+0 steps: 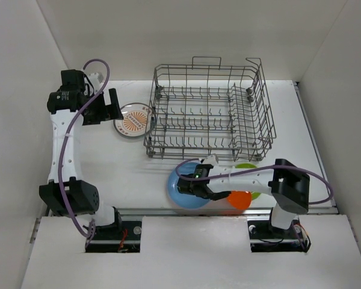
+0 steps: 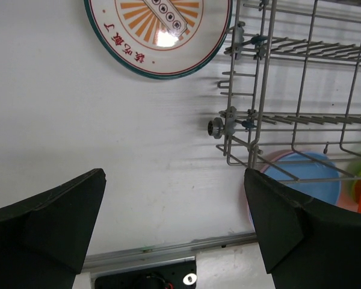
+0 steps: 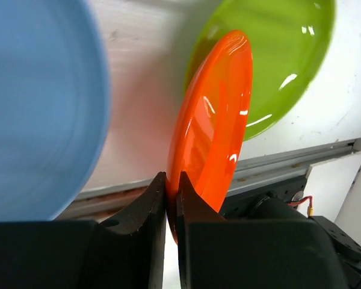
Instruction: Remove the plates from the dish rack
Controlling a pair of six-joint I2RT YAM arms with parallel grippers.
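The grey wire dish rack stands at the back centre with no plates in it; its corner shows in the left wrist view. A white sunburst plate lies flat to its left. My left gripper hovers open above the table beside that plate, holding nothing. In front of the rack lies a blue plate with a pink rim showing beneath it. My right gripper is shut on the rim of the small orange plate, tilted over the lime green plate.
White walls enclose the table on three sides. A metal rail runs along the near edge, just below the blue and orange plates. The rack's small wheel juts toward the left gripper's side.
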